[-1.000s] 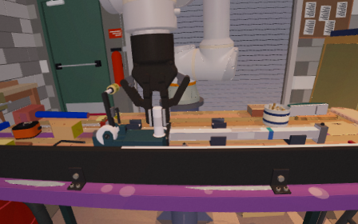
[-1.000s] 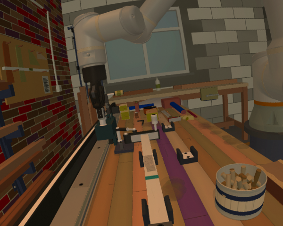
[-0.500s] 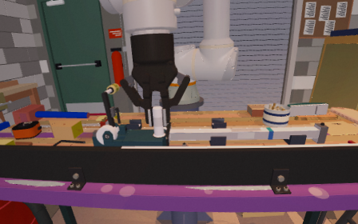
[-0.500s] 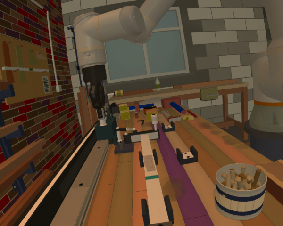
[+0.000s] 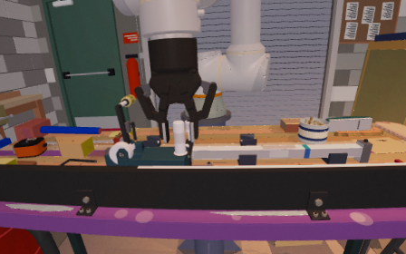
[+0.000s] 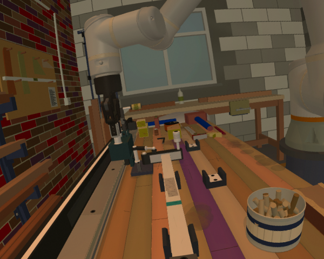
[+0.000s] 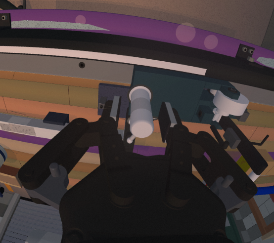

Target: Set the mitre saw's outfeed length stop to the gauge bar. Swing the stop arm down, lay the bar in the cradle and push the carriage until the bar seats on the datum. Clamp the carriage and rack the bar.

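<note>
On the bench's rail side the teal carriage (image 5: 152, 154) sits on the track (image 6: 101, 192). A white upright handle (image 5: 179, 136) stands on the carriage. My gripper (image 5: 177, 132) is straddling that handle from above, open and holding nothing. The pale gauge bar (image 5: 276, 151) lies in the dark cradle blocks (image 6: 169, 181) along the bench, one end at the stop arm (image 6: 161, 156) by the carriage. A black clamp lever with a white-and-yellow knob (image 5: 127, 100) stands up at the carriage's left end, above a white hub (image 7: 230, 102).
A striped tub of dowels (image 6: 275, 220) stands at the bench's near right. Empty rack blocks (image 6: 214, 178) sit on the purple strip. A tape measure (image 5: 30, 146), blue tube (image 5: 70, 130) and yellow blocks (image 6: 142, 127) crowd the far end.
</note>
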Motion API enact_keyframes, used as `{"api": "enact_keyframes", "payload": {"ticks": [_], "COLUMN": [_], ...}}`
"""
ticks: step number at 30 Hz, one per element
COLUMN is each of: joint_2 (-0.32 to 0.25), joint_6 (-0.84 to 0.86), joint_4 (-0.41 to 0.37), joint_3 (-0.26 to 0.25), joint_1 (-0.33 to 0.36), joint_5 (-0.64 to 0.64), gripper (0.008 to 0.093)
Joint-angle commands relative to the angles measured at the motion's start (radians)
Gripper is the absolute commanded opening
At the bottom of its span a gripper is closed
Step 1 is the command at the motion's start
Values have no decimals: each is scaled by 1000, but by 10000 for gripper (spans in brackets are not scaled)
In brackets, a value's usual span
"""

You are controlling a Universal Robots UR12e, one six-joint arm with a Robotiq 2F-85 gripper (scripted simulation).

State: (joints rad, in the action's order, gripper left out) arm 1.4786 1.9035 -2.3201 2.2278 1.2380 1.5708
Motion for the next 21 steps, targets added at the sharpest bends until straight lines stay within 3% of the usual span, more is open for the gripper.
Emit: {"api": "enact_keyframes", "payload": {"ticks": [1, 9, 21], "joint_2": [0, 11, 73], "joint_6": [0, 0, 0], "joint_4": [0, 16, 121], "joint_3": [-1, -7, -50], "joint_1": [0, 0, 0], "joint_5": [0, 0, 0], "gripper": [480, 480, 480]}}
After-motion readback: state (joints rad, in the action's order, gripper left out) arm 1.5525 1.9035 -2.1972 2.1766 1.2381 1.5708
